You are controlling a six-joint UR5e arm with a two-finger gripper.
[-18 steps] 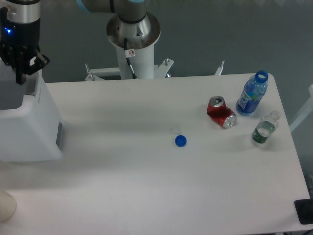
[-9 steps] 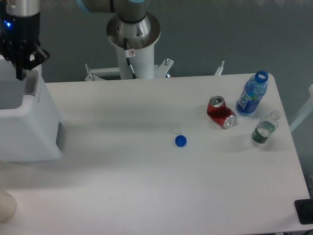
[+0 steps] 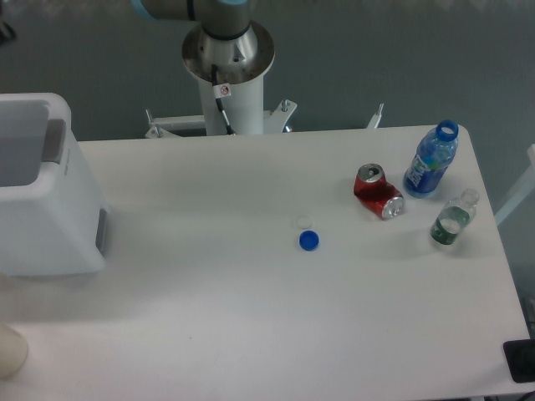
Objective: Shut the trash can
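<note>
Camera shows only the arm's base (image 3: 227,63) behind the worktop (image 3: 276,317); fingers out of frame, trash can (image 3: 46,200) unattended

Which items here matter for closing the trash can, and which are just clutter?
Belongs to the job:
- trash can, at the table's left edge
- its grey tab at the rim

Just lying about:
- crushed red soda can
- blue bottle, uncapped
- small clear bottle
- blue cap
- clear cap

The jaws are out of frame.
</note>
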